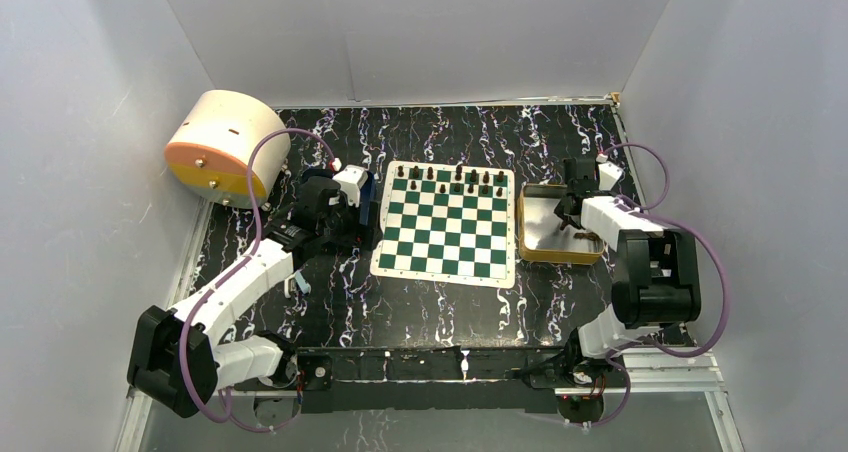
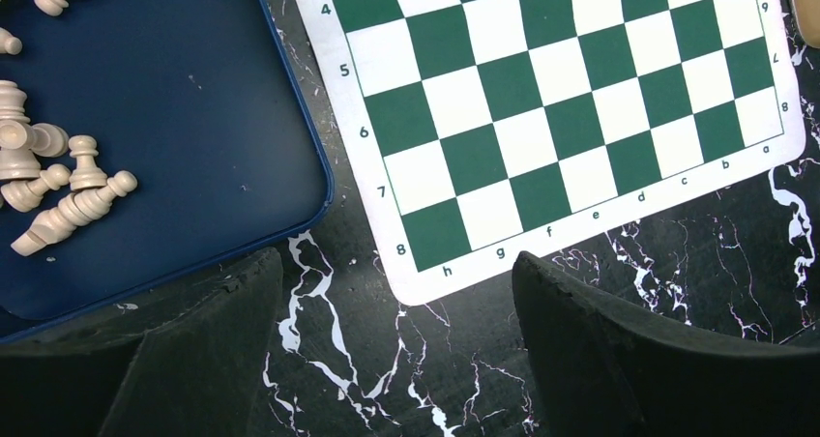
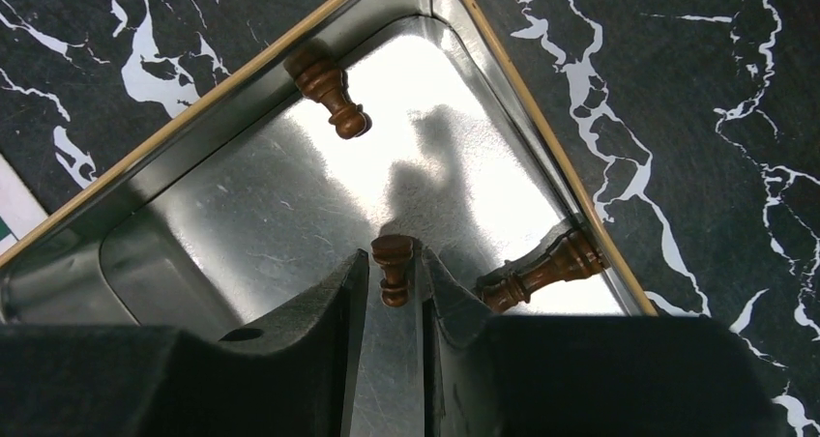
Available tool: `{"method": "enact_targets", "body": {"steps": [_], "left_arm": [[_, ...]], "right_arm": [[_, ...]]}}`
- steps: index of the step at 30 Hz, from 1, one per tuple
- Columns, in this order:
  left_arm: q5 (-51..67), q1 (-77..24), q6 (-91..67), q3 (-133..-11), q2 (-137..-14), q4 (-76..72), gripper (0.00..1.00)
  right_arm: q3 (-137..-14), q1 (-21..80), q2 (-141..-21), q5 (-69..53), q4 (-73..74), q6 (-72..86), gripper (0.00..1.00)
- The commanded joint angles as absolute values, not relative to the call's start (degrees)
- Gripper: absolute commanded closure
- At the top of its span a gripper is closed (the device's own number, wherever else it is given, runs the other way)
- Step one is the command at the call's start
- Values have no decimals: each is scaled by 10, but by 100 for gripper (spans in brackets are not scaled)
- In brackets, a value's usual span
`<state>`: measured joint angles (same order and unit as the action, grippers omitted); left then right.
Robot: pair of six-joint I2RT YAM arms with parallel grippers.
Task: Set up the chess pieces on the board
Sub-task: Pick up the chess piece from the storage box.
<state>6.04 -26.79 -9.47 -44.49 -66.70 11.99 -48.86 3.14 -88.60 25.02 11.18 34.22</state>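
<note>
Presently, a pick is in hand. Between the fingers of the right gripper (image 3: 393, 258) a brown pawn (image 3: 394, 280) lies, not yet pinched, inside the tin tray (image 3: 193, 224); two more chess pieces (image 3: 334, 94) are seen, one beyond the fingertips and one just beside a finger. The left gripper (image 2: 396, 261) is held spread and empty, the board (image 2: 580, 89) corner just ahead of its fingers. Next, a grip and a straight lift are judged necessary, then carriage to the board's partly filled far rows.
</note>
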Motion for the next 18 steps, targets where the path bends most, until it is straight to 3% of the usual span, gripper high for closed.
{"method": "enact_targets", "body": {"steps": [1, 18], "left_arm": [[55, -265, -86, -441, -651, 116, 15], [57, -265, -83, -444, -656, 114, 18]], "right_arm": [[-489, 25, -898, 252, 97, 370, 67], [-490, 14, -922, 229, 90, 370, 68]]}}
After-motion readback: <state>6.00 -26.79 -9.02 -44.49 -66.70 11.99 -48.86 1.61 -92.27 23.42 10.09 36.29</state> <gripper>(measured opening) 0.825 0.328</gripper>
